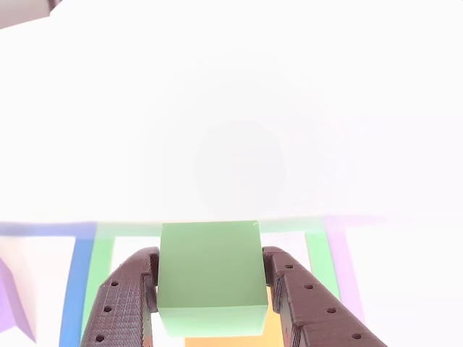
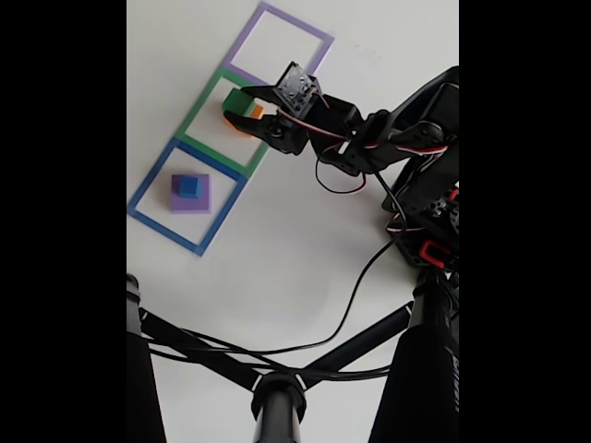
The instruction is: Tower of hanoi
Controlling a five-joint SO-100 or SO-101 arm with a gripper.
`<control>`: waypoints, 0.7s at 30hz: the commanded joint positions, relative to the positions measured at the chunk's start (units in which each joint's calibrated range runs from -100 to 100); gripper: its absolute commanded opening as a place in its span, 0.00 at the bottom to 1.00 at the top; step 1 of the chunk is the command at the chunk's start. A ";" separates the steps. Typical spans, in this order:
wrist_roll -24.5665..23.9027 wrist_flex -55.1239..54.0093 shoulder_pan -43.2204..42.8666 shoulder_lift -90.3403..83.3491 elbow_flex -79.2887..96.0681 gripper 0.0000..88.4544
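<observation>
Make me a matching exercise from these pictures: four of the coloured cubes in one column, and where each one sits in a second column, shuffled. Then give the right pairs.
Things:
1. green cube
2. orange cube
3. blue cube
4. purple cube

Places:
A. on top of another cube, inside the blue square outline
B. between the fingers of the gripper
C. lowest in the blue square outline, carrying a smaller cube
D. beside the gripped cube in the fixed view, inside the green square outline

Pairs: 1-B, 2-D, 3-A, 4-C
</observation>
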 commanded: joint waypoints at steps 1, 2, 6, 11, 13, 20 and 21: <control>0.00 19.62 -1.12 -19.03 -2.24 0.09; 0.00 25.61 -1.22 -22.83 -3.70 0.09; 0.00 47.07 -1.50 -33.65 -12.43 0.09; 0.00 81.08 0.60 -38.98 -34.70 0.09; 0.00 91.85 1.56 -38.17 -45.06 0.09; 0.00 116.95 5.59 -33.81 -71.52 0.08; 0.00 119.30 6.17 -33.41 -74.24 0.08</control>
